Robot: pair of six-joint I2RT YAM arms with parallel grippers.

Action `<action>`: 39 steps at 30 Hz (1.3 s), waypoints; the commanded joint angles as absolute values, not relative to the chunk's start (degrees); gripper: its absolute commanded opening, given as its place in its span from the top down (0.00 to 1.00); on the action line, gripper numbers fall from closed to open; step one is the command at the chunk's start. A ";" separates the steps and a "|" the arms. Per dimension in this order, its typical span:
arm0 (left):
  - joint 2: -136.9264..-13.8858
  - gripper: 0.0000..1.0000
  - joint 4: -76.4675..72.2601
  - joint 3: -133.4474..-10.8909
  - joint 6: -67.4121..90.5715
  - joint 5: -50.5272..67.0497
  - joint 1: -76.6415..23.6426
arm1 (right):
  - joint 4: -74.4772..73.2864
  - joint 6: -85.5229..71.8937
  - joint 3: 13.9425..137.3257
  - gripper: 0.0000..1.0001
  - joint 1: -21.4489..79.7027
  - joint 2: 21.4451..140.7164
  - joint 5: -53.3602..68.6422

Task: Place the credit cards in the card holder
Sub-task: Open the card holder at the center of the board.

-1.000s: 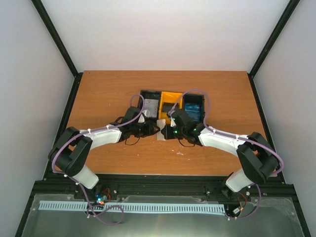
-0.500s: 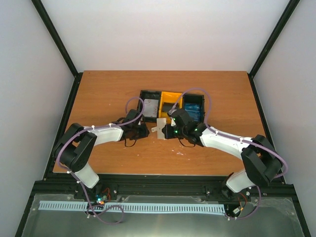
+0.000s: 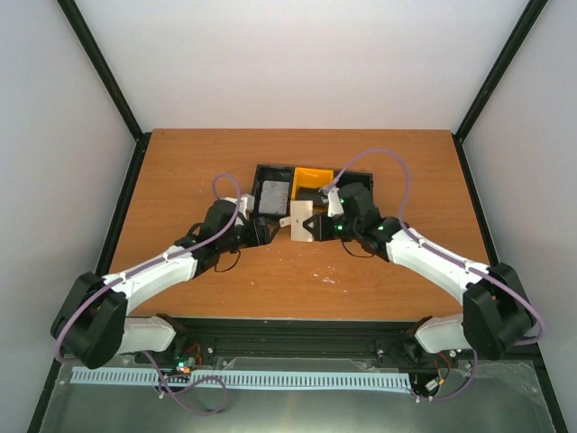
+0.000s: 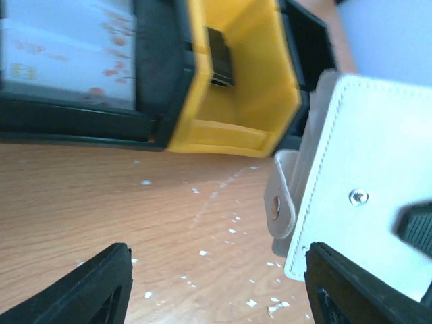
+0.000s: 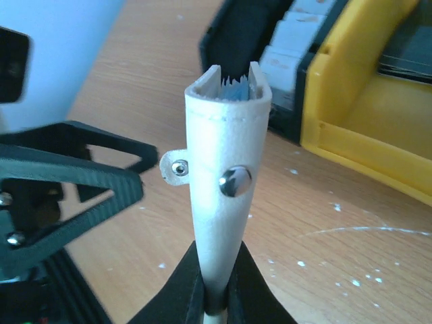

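The right claw is pinching the cream card holder by its lower edge and holds it lifted off the bench, just in front of the black-and-yellow tray. In the right wrist view the card holder stands upright with its open end up, and the right claw is clamped on it from both sides at the bottom. The edge of a blue card shows between the holder's two walls at the top. A small snap tab sticks out from the holder's side, and a round metal stud sits on its face.

The left claw hangs just beside the holder, on its left, near the tray's front wall, and touches neither. In the left wrist view the left claw has its fingers spread wide over bare bench with nothing between them. The card holder fills the right of that view, apart from the fingers.

In the tray, a grey-white card lies flat in the left black compartment. A dark card lies flat in the yellow middle compartment. The right compartment is mostly hidden by the right arm, so its contents cannot be told.
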State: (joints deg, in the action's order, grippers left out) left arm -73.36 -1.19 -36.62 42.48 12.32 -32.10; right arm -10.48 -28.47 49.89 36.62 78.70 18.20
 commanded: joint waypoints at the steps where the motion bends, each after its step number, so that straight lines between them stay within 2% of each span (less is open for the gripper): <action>1: -70.97 0.26 -8.30 -34.80 40.96 21.54 -32.01 | -6.84 -27.80 49.98 0.97 34.99 74.86 32.40; 5: -69.67 0.25 -11.10 -33.34 40.71 24.88 -31.99 | -3.82 -31.44 49.43 0.97 34.96 74.22 40.03; 8: -66.55 0.30 -12.65 -31.32 41.09 23.68 -32.00 | -3.62 -32.40 49.05 0.97 34.98 73.92 41.02; 14: -59.84 0.55 -13.66 -28.53 40.63 19.10 -31.99 | -3.12 -33.20 48.44 0.97 34.98 73.82 42.50; 18: -60.38 0.76 -14.38 -28.55 40.05 21.54 -31.95 | -2.51 -33.58 48.52 0.97 34.98 73.88 43.22; 22: -61.07 0.94 -15.40 -28.21 40.31 22.46 -31.99 | -2.59 -33.66 48.22 0.97 34.98 74.25 43.07; 24: -61.04 0.99 -14.79 -28.30 40.18 22.06 -31.99 | -2.68 -33.70 47.89 0.97 34.97 74.31 42.43; 26: -60.76 0.99 -13.68 -28.46 39.93 21.62 -31.99 | -3.46 -33.33 47.56 0.97 34.98 74.53 40.55; 27: -60.60 0.99 -12.78 -28.62 39.86 21.32 -31.99 | -4.45 -32.86 47.51 0.92 34.98 74.79 38.77; 30: -60.59 0.99 -8.28 -29.71 40.14 20.93 -31.99 | -8.08 -31.52 47.25 0.65 34.98 76.36 31.50; 32: -61.24 0.99 -3.95 -31.07 40.26 21.53 -31.99 | -9.89 -31.13 46.80 0.53 35.06 77.99 27.14; 35: -62.37 1.00 -1.04 -31.40 40.91 23.87 -31.99 | -10.68 -31.53 45.99 0.46 35.09 80.60 24.15; 39: -64.94 0.99 -1.69 -29.63 42.34 26.63 -31.99 | -10.01 -32.73 45.39 0.44 35.57 84.51 24.11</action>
State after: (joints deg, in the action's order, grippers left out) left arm -62.92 -3.75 -28.82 41.06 23.46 -32.10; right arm -8.86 -32.36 46.24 34.96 81.52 27.42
